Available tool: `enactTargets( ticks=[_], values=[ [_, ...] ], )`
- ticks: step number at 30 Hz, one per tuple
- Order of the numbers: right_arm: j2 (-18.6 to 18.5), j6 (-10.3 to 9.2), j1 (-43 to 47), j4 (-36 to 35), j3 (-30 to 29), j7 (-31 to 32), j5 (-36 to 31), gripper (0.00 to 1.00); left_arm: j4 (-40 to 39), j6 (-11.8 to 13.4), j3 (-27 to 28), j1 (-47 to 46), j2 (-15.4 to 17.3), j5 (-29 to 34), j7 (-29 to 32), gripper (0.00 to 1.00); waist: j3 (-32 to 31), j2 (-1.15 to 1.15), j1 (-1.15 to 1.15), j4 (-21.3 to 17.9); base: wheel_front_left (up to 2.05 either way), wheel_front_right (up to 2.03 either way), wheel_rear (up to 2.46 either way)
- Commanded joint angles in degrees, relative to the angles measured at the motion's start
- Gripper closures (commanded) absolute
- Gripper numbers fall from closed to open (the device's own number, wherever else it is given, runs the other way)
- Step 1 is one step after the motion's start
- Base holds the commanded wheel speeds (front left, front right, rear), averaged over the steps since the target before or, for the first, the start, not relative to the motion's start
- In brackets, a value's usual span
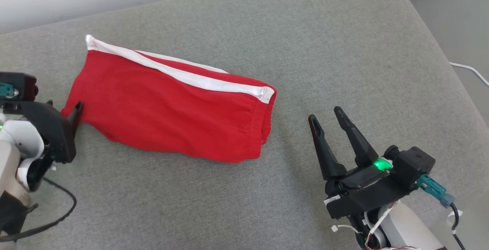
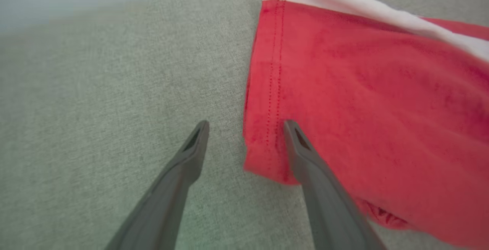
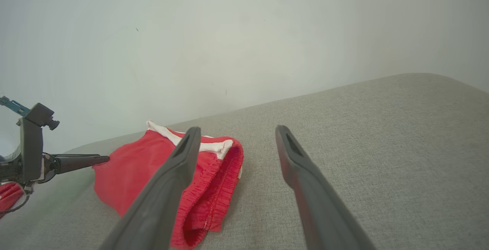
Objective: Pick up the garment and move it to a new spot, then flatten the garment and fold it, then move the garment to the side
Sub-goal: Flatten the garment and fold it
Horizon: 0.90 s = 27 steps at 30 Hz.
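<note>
Shorts of red fabric with white side stripe [image 1: 172, 108] are lying folded on grey upholstered surface [image 1: 267, 204]; left hand [image 2: 244, 128] is gaping wide, straddling hem corner; right hand [image 1: 325, 114] is gaping wide, apart. Catching one layer alone would likely undo the fold.

Grey fabric surface [image 1: 344, 51], perhaps a mattress, bearing red garment [image 1: 172, 112]

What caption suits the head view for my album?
A red garment on a grey cushion, open left claw at its edge, open right claw apart.

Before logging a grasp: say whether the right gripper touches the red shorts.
Apart. The head view shows bare grey cushion between the right gripper and the red shorts.
</note>
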Motion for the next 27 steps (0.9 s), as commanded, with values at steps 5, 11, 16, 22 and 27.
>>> enactTargets(
  ticks=[5,11,16,22,27],
  values=[
    [0.54,-0.16,-0.34,0.29,-0.04,-0.29,-0.28,0.00,0.30,0.47,0.44,1.07,-0.10,-1.41,1.86,0.00,0.50,0.00,0.00,-0.73,0.00,0.00,0.00],
    [0.74,-0.16,-0.83,0.59,0.52,-0.29,-0.50,0.00,0.75,0.82,0.97,2.09,-1.16,-2.96,2.08,0.00,0.72,0.00,0.00,-0.86,0.00,0.00,0.00],
    [0.23,-0.16,-1.34,0.56,0.71,-0.29,-0.57,0.00,-0.32,0.42,0.90,1.75,-1.79,-4.05,1.86,1.00,0.78,0.00,0.00,-0.38,0.00,0.00,0.00],
    [-0.42,-0.16,-0.84,1.02,0.68,-0.29,-0.64,0.00,-1.23,0.44,0.73,2.18,-2.04,-3.14,-1.13,1.00,-1.21,0.00,0.00,1.26,0.00,0.00,0.00],
    [-0.55,-0.16,0.55,1.76,0.62,-0.29,-0.39,0.00,-2.27,1.25,1.82,5.50,-2.52,-4.18,-5.43,1.00,-4.60,0.00,0.00,3.19,0.00,0.00,0.00]
  ],
)
